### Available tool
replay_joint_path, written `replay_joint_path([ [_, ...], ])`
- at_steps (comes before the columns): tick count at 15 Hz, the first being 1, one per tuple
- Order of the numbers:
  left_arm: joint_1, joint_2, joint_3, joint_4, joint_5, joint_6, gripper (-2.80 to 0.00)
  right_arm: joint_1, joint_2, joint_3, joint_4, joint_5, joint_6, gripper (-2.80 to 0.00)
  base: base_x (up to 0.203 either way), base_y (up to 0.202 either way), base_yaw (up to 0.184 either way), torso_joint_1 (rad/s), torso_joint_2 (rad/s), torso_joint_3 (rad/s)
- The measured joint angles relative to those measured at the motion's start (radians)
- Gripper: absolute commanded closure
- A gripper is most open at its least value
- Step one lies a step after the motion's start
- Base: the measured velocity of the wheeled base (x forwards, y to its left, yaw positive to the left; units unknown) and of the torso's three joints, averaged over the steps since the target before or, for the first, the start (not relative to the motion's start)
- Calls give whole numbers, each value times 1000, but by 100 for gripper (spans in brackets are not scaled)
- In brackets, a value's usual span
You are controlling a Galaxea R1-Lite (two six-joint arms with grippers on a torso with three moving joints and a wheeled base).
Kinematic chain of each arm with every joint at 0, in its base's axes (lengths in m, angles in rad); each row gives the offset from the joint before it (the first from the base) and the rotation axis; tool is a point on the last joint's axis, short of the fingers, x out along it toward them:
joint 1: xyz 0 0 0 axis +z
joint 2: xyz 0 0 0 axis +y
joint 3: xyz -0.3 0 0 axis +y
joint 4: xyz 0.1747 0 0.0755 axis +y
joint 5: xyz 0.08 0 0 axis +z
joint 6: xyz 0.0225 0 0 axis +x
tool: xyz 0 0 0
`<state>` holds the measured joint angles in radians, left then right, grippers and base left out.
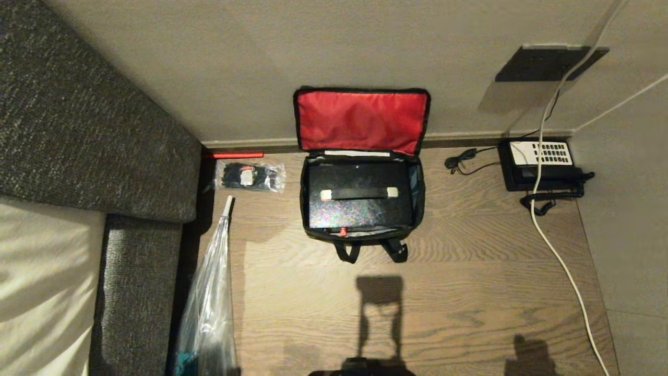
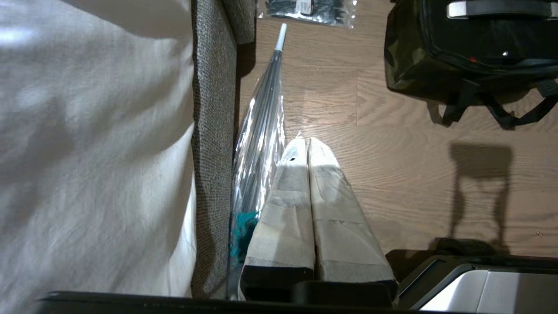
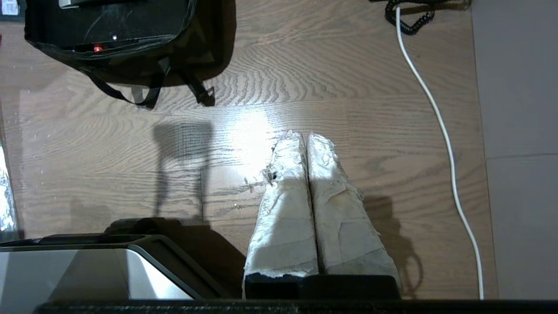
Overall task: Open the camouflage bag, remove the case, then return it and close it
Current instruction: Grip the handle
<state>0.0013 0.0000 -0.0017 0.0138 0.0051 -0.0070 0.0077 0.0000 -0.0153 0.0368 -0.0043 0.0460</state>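
Observation:
The camouflage bag [image 1: 304, 201] stands open on the wooden floor by the wall, its red-lined lid [image 1: 361, 121] leaning back against the wall. Inside lies the case [image 1: 360, 213], flat and black with a glittery surface, a pale-ended strap handle [image 1: 359, 194] and a small red latch [image 1: 343, 231]. Neither gripper shows in the head view. My left gripper [image 2: 307, 141] hangs shut and empty over the floor, with the bag [image 2: 405, 65] well ahead. My right gripper [image 3: 305, 136] is likewise shut and empty, short of the bag [image 3: 202, 43] and the case [image 3: 126, 22].
A grey sofa [image 1: 78, 130] with a white cushion [image 1: 42, 282] fills the left. A folded clear umbrella [image 1: 214, 282] and a packet of black cable ties [image 1: 249, 176] lie beside it. A black telephone [image 1: 540, 164] and a white cable [image 1: 563, 261] are on the right.

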Motion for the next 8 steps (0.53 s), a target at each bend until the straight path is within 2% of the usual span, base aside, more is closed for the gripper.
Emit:
replay_joint_path([
  [8, 0, 0, 0, 3, 0, 0, 0, 0, 0, 0, 0, 0, 0, 0, 0, 0, 0, 0, 0, 0],
])
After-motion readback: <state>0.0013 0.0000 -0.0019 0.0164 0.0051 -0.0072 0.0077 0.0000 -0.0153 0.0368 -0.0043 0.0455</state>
